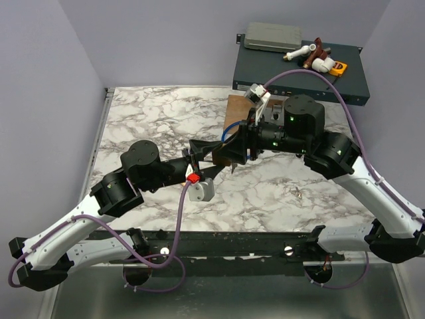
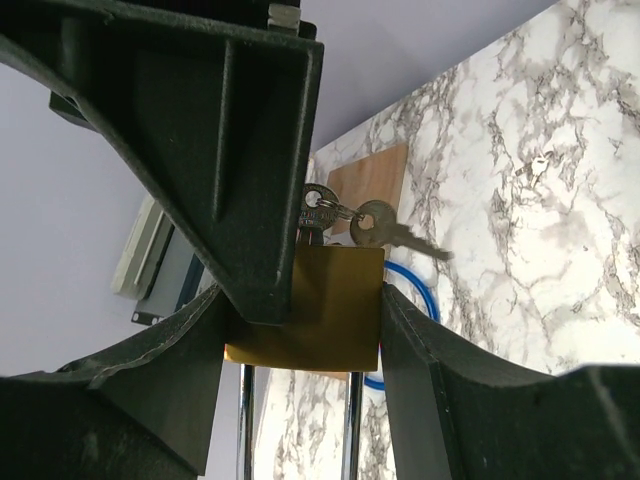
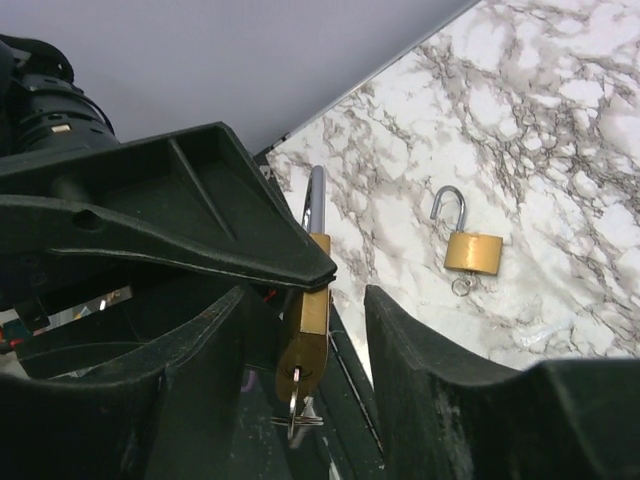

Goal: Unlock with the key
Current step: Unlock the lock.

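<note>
Spread apart, right tool point(image 3: 305, 300) flanks the key point(image 3: 297, 400) seated in the keyway of a brass padlock point(image 2: 310, 315) pinched by left tool point(image 2: 305, 300); second padlock point(image 3: 472, 252), shackle open, on counter point(image 3: 560, 150) at 8 o'clock.

the marble table point(image 1: 153, 119) carried an open brass padlock point(image 3: 472, 252), lying flat to the left of the right gripper point(image 3: 305, 292). a wooden board point(image 1: 234, 107) lay beyond that gripper.

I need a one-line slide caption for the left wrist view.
Left gripper clamps a brass padlock by its sides, keys at its far end, marble table beyond.
</note>
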`<state>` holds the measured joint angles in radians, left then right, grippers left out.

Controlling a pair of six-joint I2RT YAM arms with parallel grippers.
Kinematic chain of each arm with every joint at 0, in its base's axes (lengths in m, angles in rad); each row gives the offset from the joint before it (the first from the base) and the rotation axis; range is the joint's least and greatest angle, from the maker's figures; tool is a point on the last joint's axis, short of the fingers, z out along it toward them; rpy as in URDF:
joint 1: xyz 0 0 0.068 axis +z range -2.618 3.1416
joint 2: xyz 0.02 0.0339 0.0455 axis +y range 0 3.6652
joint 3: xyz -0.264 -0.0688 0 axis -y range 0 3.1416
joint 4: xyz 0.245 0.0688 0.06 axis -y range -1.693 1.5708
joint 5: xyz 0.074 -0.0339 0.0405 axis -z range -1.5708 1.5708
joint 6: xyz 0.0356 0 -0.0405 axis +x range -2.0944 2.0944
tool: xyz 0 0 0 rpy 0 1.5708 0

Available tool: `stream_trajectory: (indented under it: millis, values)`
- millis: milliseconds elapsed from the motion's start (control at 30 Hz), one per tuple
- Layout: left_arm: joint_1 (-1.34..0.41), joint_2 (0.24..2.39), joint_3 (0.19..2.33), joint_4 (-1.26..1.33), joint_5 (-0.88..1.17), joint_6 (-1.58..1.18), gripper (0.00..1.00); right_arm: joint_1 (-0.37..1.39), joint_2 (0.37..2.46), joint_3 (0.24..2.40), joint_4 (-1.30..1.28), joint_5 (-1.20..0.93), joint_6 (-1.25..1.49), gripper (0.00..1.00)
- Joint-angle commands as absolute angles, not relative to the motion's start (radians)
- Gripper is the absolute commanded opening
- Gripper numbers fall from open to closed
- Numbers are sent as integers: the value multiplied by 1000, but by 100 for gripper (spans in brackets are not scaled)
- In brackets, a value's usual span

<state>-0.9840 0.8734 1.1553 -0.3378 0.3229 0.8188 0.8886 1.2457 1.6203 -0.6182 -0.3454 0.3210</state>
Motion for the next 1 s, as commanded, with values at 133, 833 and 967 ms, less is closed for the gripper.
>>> stream_trajectory:
  millis: [133,833,967]
  values:
    - [-989,860,1196,-223,279,851,0,891,1266,1609,-604,-446,344,32]
    - [-681,994,1381,-676,1043,267,98,892,1306,1788,-819,-585,63,1]
    - [-641,1028,1374,-646,1080,245,88,894,1338,1811,-830,-629,38,1]
